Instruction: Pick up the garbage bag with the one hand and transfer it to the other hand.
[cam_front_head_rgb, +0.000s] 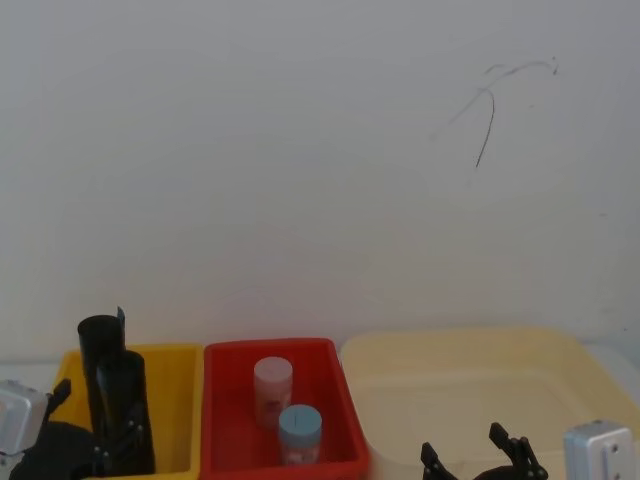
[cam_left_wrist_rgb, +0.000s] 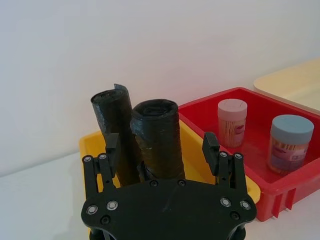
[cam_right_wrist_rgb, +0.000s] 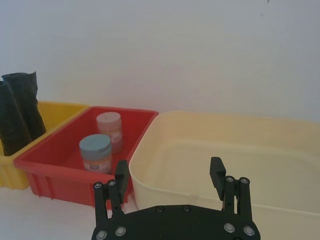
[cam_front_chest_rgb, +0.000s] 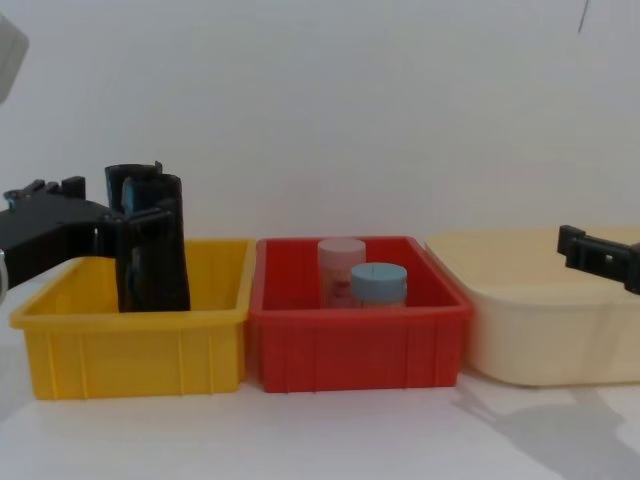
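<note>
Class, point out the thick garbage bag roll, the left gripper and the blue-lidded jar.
garbage bag (cam_left_wrist_rgb: 155, 120), left wrist view, upper side of the roll.
left gripper (cam_left_wrist_rgb: 160, 141), left wrist view, midway between its open fingers, astride the roll.
blue-lidded jar (cam_front_chest_rgb: 378, 273), chest view, its lid.

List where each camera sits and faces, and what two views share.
Left wrist: behind the open left pincer, facing the thick glossy black garbage bag roll.
Right wrist: behind the open right pincer, facing the cream plastic tub.
Head: high, above the red plastic bin; both pincers at bottom.
Chest: low, side-on to that bin; pincers at both edges.
Shared: both wrist views show that bin.
</note>
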